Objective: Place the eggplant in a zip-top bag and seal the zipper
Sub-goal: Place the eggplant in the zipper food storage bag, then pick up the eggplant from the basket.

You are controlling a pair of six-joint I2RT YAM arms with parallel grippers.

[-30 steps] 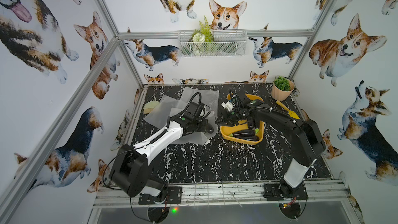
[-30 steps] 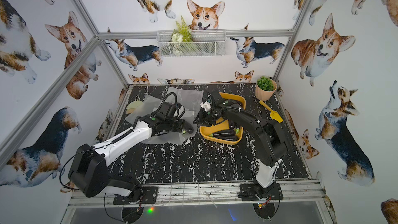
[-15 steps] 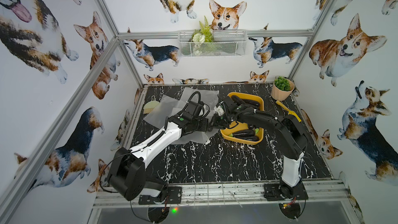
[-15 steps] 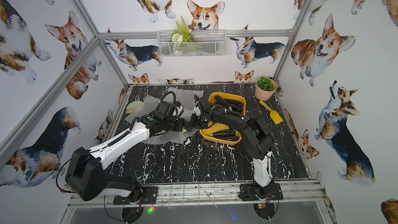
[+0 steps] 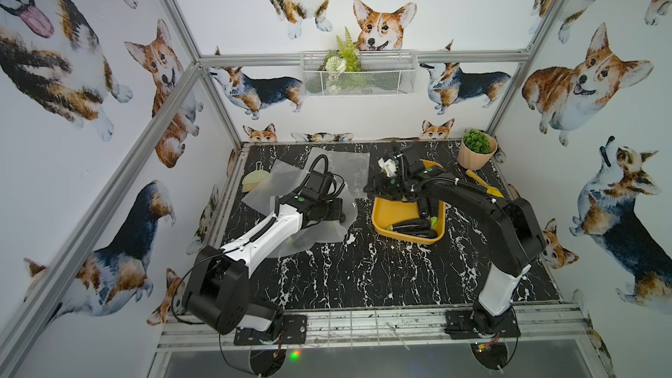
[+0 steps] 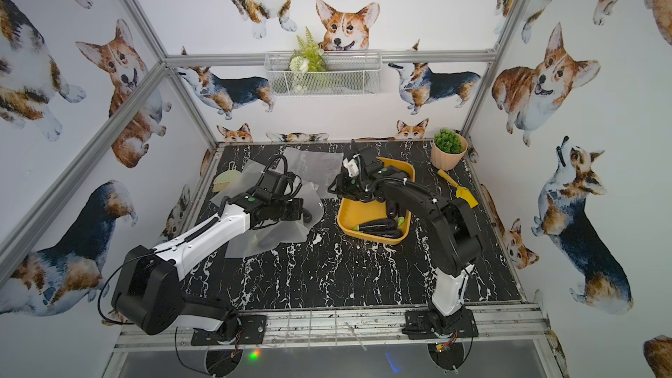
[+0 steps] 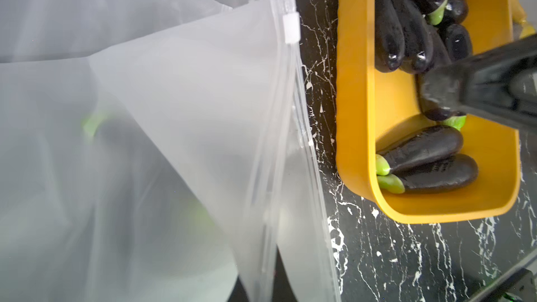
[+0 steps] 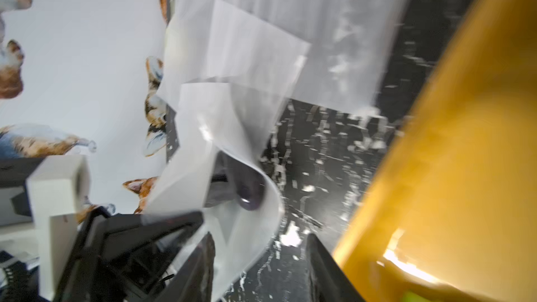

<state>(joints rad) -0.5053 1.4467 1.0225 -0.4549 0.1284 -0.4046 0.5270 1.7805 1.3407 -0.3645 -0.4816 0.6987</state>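
Observation:
A frosted zip-top bag (image 5: 320, 238) (image 6: 276, 238) lies left of centre in both top views. My left gripper (image 5: 342, 212) (image 7: 260, 289) is shut on its zipper edge, holding the mouth up. Its white slider (image 7: 291, 28) sits at the far end of the zipper. A dark eggplant with a green stem (image 7: 93, 123) shows dimly through the plastic; its glossy end (image 8: 247, 196) shows at the mouth. My right gripper (image 5: 371, 187) (image 8: 261, 271) stands open between the bag mouth and the yellow tray (image 5: 396, 212), holding nothing. Several more eggplants (image 5: 414, 227) (image 7: 421, 152) lie in the tray.
Two spare bags (image 5: 349, 169) lie flat at the back. A green brush (image 5: 254, 180) sits at the back left. A potted plant (image 5: 476, 154) and a yellow scoop (image 5: 485, 185) are at the back right. A wire basket (image 5: 356, 74) hangs on the rear wall.
My right gripper has moved a little toward the rear wall, and its jaws have spread wider. The left arm still holds the bag edge in about the same place.

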